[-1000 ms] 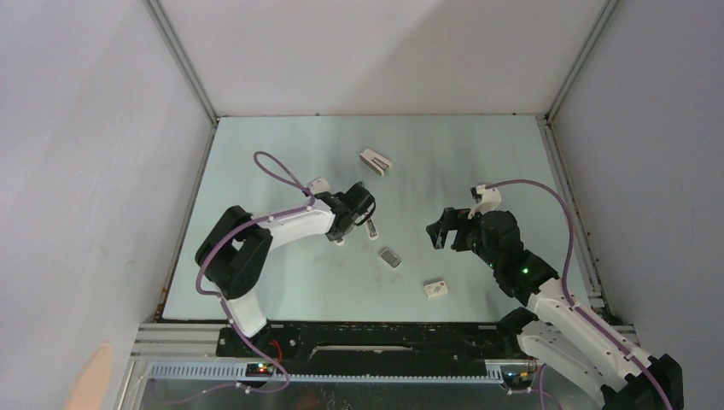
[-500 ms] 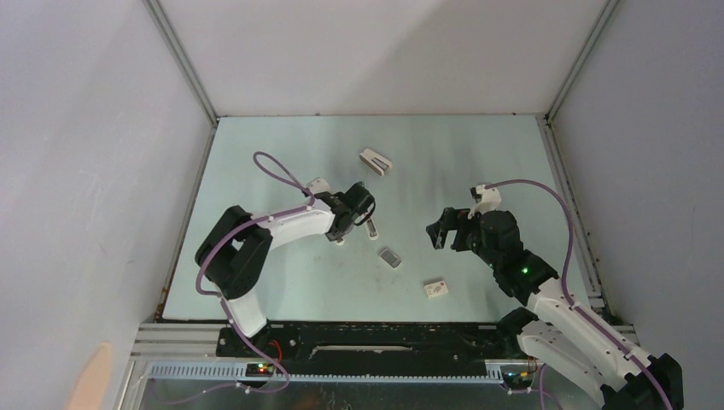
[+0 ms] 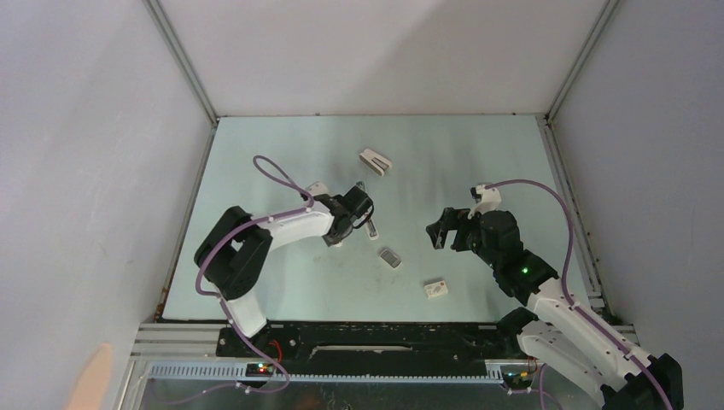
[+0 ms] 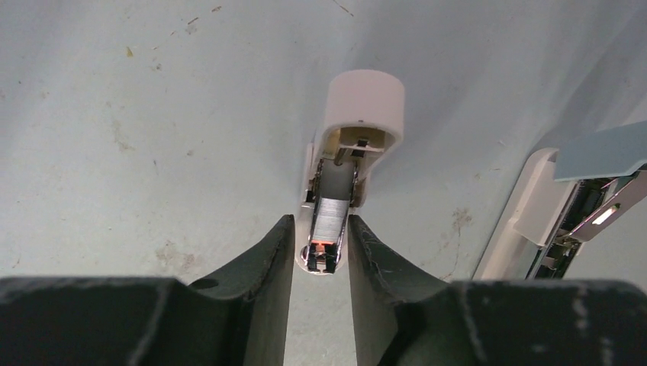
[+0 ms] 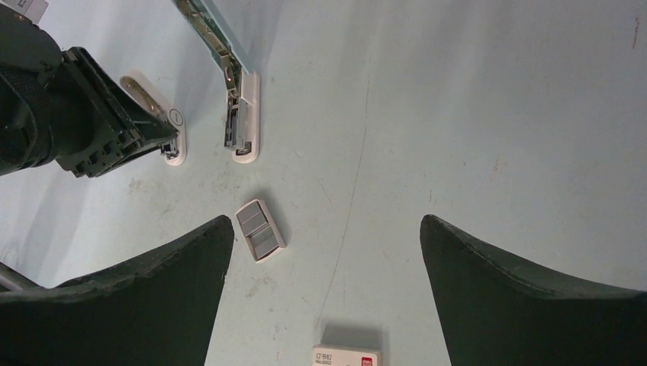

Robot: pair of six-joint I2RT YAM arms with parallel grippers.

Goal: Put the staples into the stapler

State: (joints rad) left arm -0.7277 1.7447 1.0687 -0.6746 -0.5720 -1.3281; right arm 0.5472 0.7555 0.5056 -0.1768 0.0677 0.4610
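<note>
Left hand slightly open, fingers flanking the stapler with staples inside

The stapler lies near the middle of the desk. Just to its left, alongside it and apart, a second stapler lies between the fingers of the left pincer. The staples lie nearer the front edge, right of the stapler and near it. A box lies further right and nearer still. A third stapler lies behind them all. The right pincer stands right of the staples, apart from them.
</note>
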